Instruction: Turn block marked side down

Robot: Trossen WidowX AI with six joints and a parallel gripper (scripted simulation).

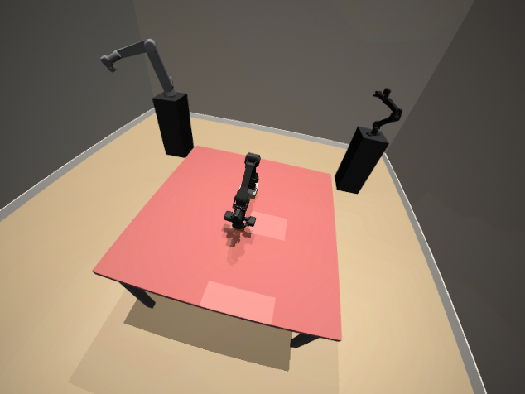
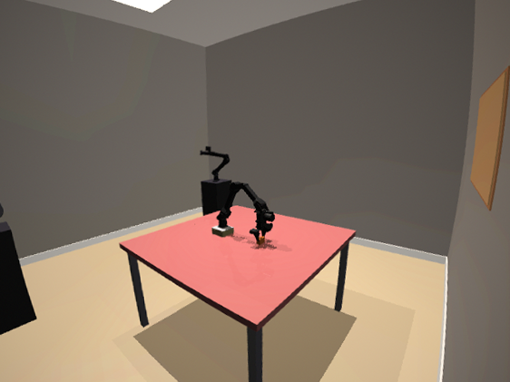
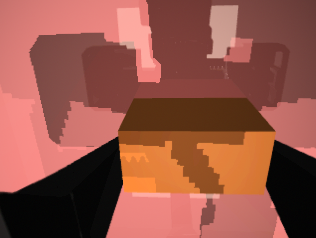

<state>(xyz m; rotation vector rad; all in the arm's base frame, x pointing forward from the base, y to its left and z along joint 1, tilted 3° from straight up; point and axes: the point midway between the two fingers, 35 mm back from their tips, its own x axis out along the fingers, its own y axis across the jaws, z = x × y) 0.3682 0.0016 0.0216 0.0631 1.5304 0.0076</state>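
The gripper (image 3: 196, 165) is closed on the orange block (image 3: 196, 150), with its 2 black fingers pressed on the left and right sides of it, about half open. The block is near the middle of the red table (image 1: 169, 254), a little toward the near edge in the top view. It seems to sit on the surface, but I cannot tell this surely.
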